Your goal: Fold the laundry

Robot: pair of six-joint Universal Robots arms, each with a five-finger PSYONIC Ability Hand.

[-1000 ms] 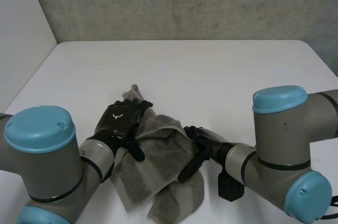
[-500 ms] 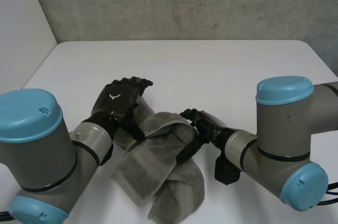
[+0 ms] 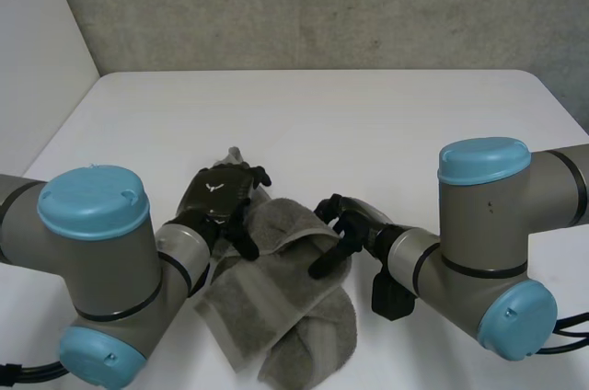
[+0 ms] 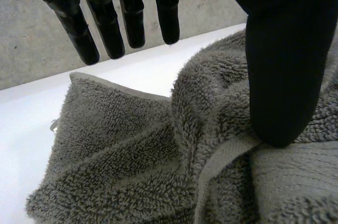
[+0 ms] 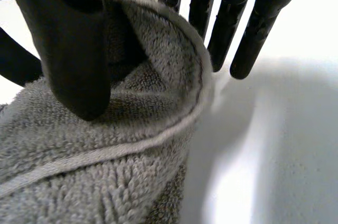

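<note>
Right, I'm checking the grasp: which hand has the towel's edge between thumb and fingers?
The right hand: the edge of the towel stands between its thumb and fingers. The left hand only rests its thumb on it, fingers straight above.

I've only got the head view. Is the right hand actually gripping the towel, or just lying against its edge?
Observer: In the right wrist view, a raised fold of the towel stands between the right hand's thumb and its straight fingers. The thumb is on the inner side and the fingers are outside the rim, but it isn't pinched yet.
Operator: And the left hand, does it grip?
Observer: No. In the left wrist view, the left hand only presses its thumb down on a hem. Its fingers are straight and off the cloth, over the table beyond the towel's corner.
</note>
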